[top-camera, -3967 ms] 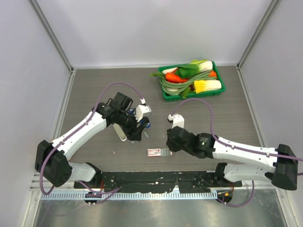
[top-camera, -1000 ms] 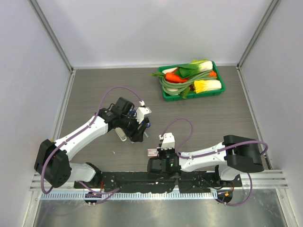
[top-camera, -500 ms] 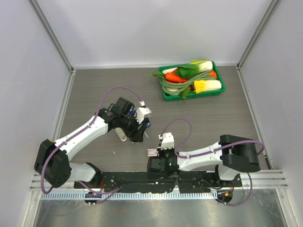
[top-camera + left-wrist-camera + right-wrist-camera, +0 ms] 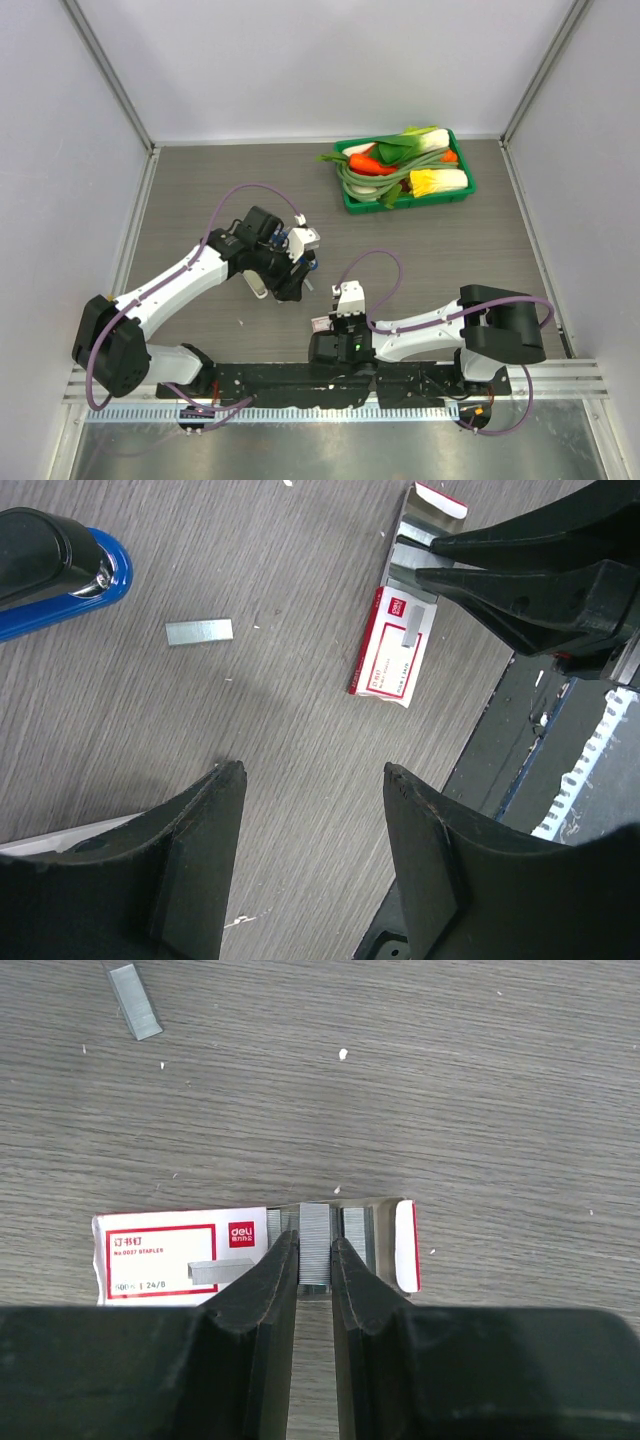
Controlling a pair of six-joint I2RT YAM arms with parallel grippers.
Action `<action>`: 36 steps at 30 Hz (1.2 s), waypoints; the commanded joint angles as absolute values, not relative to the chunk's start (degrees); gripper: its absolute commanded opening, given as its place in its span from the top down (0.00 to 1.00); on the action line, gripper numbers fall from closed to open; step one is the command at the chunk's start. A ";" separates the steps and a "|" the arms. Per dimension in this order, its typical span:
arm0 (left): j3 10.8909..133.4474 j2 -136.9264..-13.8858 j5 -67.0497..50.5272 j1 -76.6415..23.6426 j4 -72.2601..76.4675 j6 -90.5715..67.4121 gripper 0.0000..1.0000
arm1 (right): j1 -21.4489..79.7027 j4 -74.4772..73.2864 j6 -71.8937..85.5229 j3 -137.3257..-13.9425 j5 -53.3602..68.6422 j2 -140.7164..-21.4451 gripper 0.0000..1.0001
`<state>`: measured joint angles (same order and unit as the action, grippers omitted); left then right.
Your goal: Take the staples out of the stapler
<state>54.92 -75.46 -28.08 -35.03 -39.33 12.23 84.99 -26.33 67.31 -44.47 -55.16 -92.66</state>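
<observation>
The dark-blue and black stapler [image 4: 60, 570] lies at the top left of the left wrist view. A loose silvery strip of staples [image 4: 199, 631] lies on the table just beside it. My left gripper [image 4: 312, 770] hovers open above bare table, holding nothing. My right gripper [image 4: 315, 1242] is shut on another strip of staples [image 4: 315, 1222] at the open end of the red-and-white box [image 4: 180, 1255]. The loose strip [image 4: 135, 1000] also shows at the top left of the right wrist view. From above, the left wrist [image 4: 285, 262] covers most of the stapler.
A green tray [image 4: 440, 197] of toy vegetables sits at the back right. A white object [image 4: 260, 286] lies under the left forearm. The black base rail [image 4: 260, 378] runs along the near edge, close to the box [image 4: 320, 323]. Cage posts and walls enclose the table.
Four seconds ago the right arm reached the box from the right; since then it has folded back and come at the box from the near edge. Over the last second it crept slightly left. The left arm has stayed still.
</observation>
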 commanded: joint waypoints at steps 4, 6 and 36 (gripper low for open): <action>55.28 -73.21 -29.18 -35.16 -39.20 12.83 0.39 | 84.90 -23.91 66.45 -45.97 -56.52 -92.28 0.99; 55.20 -73.21 -29.09 -35.16 -39.20 12.83 0.39 | 84.90 -23.82 66.18 -46.14 -56.25 -92.90 0.99; 55.63 -73.30 -29.71 -35.16 -41.22 14.15 0.37 | 86.04 -24.00 63.46 -44.39 -55.46 -86.40 0.65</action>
<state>54.92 -74.83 -28.34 -35.03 -40.36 12.95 84.97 -24.43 63.96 -44.40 -53.63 -91.37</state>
